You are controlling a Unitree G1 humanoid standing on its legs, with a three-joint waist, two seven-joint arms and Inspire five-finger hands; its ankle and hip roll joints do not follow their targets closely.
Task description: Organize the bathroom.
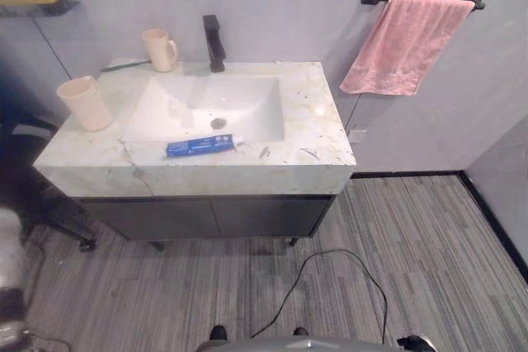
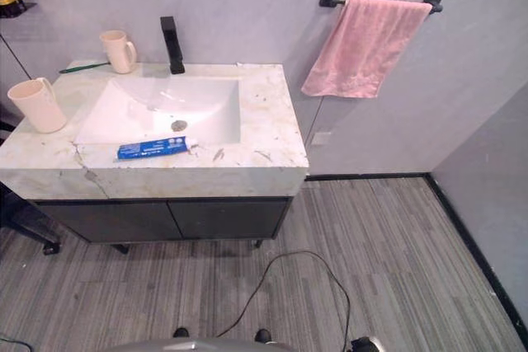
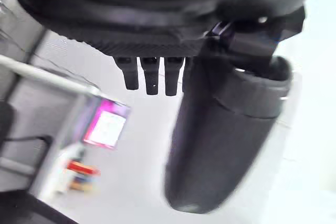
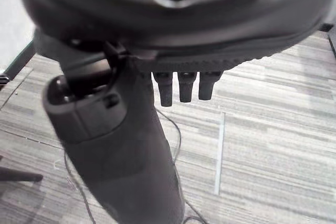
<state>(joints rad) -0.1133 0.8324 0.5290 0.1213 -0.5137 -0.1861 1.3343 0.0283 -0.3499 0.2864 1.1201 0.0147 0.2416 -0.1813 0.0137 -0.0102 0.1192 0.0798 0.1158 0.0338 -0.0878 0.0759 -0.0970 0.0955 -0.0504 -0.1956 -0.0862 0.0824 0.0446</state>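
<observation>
Your left hand point(image 3: 210, 129) swings quickly, pointing about level, with its fingers straight and relaxed, holding nothing, and your right hand point(image 4: 121, 145) hangs, its fingers the same, above the grey striped floor point(image 4: 273, 140), released and empty. Well ahead of both hands, the blue toothpaste tube point(image 1: 199, 147) lies flat on the white marble tabletop point(image 1: 313, 133) at the front rim of the white rectangular basin point(image 1: 247, 109). Two cream mugs point(image 1: 83, 103) stand beyond it, left of the black faucet point(image 1: 214, 42), and a pink towel point(image 1: 402, 43) hangs on the wall bar.
</observation>
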